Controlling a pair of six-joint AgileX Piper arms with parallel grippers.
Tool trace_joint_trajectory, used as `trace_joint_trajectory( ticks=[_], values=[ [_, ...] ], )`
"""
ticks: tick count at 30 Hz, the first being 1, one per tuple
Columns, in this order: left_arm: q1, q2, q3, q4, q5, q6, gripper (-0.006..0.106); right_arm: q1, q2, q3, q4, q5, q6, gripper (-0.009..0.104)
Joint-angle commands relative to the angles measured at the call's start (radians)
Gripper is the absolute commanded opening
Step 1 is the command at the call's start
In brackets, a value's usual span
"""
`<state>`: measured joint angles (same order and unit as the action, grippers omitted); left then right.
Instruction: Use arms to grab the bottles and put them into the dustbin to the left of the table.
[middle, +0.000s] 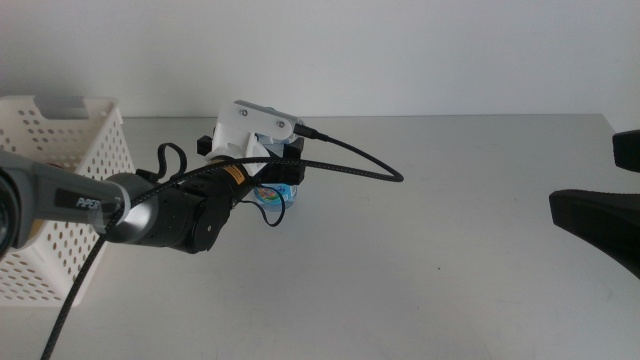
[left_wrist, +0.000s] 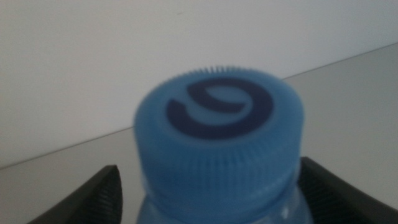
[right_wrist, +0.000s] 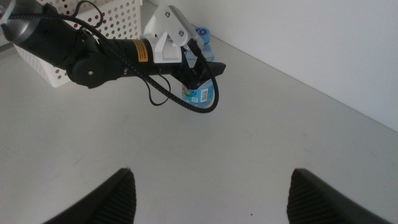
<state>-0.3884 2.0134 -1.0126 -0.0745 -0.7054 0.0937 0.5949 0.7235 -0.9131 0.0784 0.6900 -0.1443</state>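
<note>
From the middle camera I see my left gripper (middle: 285, 172) around the water bottle (middle: 275, 195) standing on the table (middle: 420, 270), right of the dustbin (middle: 70, 150). My left wrist shows jaws flanking its blue cap (left_wrist: 219, 143); contact unclear. My right wrist shows its jaws spread, well apart from the bottle.

a bare lab bench: plain grey table (middle: 420, 250), blank white wall (middle: 400, 50), robot arm (middle: 150, 210).
</note>
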Motion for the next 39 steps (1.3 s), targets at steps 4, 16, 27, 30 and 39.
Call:
trace_joint_trajectory(
  ticks=[4, 16, 27, 30, 39],
  values=[
    [0.002, -0.014, -0.028, 0.006, -0.121, -0.018, 0.091, 0.004, -0.001, -0.035, -0.005, -0.076, -0.005, 0.062],
    [0.001, 0.012, -0.025, 0.006, -0.123, -0.025, 0.078, 0.004, -0.001, -0.035, -0.005, -0.076, -0.005, 0.062],
    [0.0, -0.033, -0.024, 0.051, 0.054, -0.067, 0.014, 0.004, -0.001, -0.035, -0.005, -0.076, -0.005, 0.062],
    [0.0, -0.111, -0.027, 0.093, 0.175, -0.067, -0.002, 0.004, -0.001, -0.035, -0.005, -0.076, -0.005, 0.062],
    [0.055, -0.354, -0.208, 0.091, 0.794, -0.067, -0.002, 0.004, -0.001, -0.035, -0.005, -0.076, -0.005, 0.062]
  ],
)
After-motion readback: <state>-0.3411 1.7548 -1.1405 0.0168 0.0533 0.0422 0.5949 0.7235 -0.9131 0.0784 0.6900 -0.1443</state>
